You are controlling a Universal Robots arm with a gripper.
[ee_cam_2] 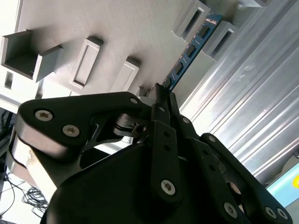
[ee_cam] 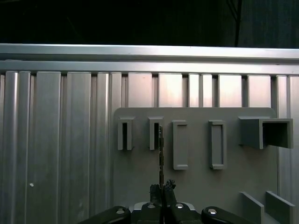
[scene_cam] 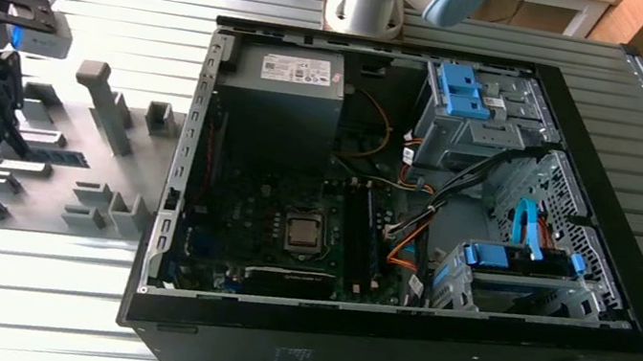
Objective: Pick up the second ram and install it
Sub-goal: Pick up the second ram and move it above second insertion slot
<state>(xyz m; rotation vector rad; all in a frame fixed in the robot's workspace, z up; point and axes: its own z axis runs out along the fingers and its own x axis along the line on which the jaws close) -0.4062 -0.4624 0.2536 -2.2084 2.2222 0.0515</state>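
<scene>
Ribbed aluminium table (scene_cam: 21,288), contents listed outward from the claw.

1. Claw (ee_cam: 161,187). Black, two-fingered, at the end of the single arm. In both wrist views the fingertips (ee_cam_2: 158,89) are drawn together with the near end of the ram stick between them. I judge this to be a clamp on the stick and not a hover, with no gap visible on either side.

2. Ram stick (ee_cam_2: 189,49). Blue board with black chips. It starts at the fingertips and runs straight ahead of the claw, its long axis in line with the fingers. The first wrist view shows it edge-on as a thin dark line. Its far end appears between two grey holder blocks, but it is lifted clear of them.

3. Holder blocks (ee_cam: 180,144). Grey, slotted, in a row just beyond the claw on both sides of the stick. Those beside the stick's pair look vacant.

4. Grey plate (ee_cam: 196,191). It carries the blocks and lies directly under the claw.

5. Computer case (scene_cam: 332,357). Black, side panel off, with the main board (scene_cam: 288,224) exposed. It stands well apart from the claw, off toward the exterior view's right (the stick's install site, by my reading of the task). The stick lies roughly along that direction.
</scene>
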